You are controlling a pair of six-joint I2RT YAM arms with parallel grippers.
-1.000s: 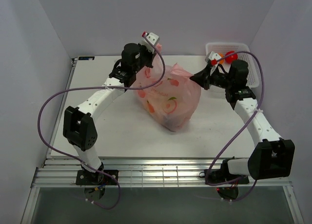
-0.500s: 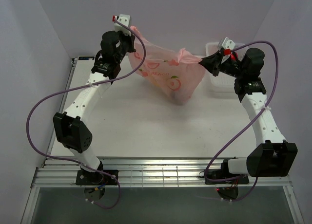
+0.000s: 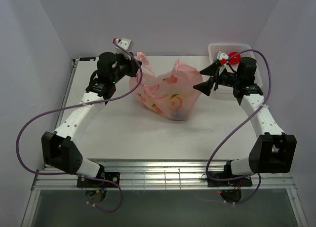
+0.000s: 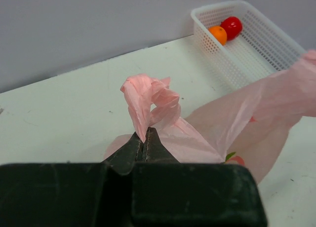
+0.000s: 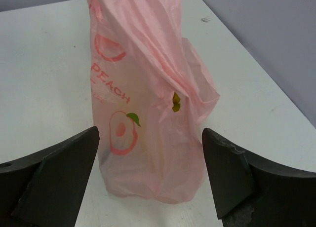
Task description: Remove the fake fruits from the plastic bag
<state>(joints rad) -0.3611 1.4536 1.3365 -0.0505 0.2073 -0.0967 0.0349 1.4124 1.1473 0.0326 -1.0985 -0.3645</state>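
Your left gripper is clamped on one handle of the plastic bag, arm stretched across the table; your right gripper faces the bag, jaws spread, empty. One orange fruit and one red fruit lie in the white basket.

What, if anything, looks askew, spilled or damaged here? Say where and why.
The thin pink peach-printed plastic bag sits lopsided. The left tool pinches one twisted handle up, while the rest slumps unsupported on the white table. The open right tool holds nothing. Nothing looks spilled or torn.
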